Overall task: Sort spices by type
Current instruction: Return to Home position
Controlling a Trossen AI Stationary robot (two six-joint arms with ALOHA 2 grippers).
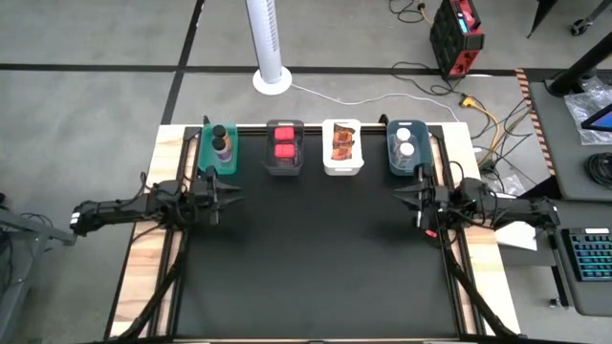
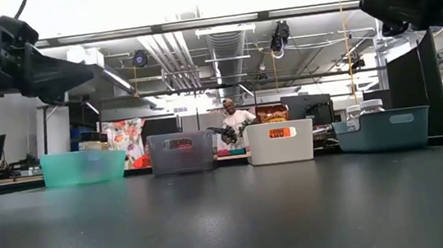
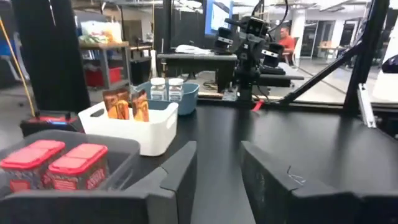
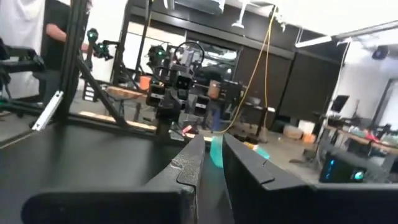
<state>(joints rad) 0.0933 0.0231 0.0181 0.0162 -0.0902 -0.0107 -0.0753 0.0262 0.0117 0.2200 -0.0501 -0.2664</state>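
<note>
Black tabletop [image 1: 316,277], spices [image 1: 284,143] all binned along the far edge, so left gripper [image 1: 222,196] and right gripper [image 1: 411,198], both empty, jaws apart, should just pull back slow.

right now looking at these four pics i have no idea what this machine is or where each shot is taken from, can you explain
It is a robot: two dark arms at a black table. One picture looks straight down, one looks level across the tabletop, two come from wrist cameras. The left gripper and right gripper hover at the sides, open, holding nothing. Four bins line the far edge: teal bin with two dark-capped bottles, grey bin with two red tubs, white bin with two orange packets, blue bin with two white-capped jars.
</note>
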